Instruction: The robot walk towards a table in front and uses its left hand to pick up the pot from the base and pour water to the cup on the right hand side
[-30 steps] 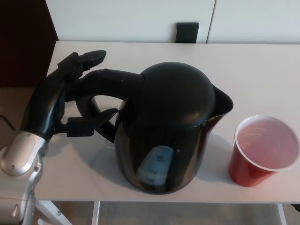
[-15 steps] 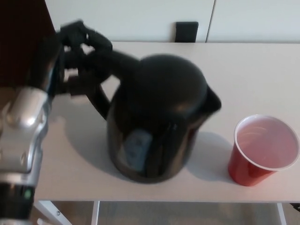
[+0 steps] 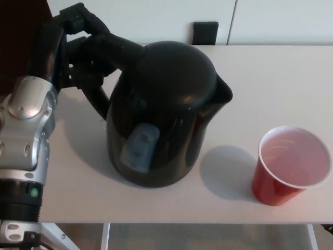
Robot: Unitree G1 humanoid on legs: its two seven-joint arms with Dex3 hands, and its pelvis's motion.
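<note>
A black electric kettle (image 3: 161,112) hangs lifted above the white table (image 3: 270,73), tilted with its spout toward the right. My left hand (image 3: 73,44) is shut on the kettle's handle at the upper left, my silver forearm running down the left edge. A red plastic cup (image 3: 291,166) with a white rim stands upright on the table at the lower right, well apart from the spout. No base shows under the kettle. My right hand is out of the picture.
A small black block (image 3: 204,33) stands at the table's far edge against the white wall. The table's near edge runs along the bottom, with white legs below at the left. Dark wall fills the upper left corner.
My left hand closed on the handle and lifted the kettle up and to the left, tipping its spout rightward. The cup stayed where it was.
</note>
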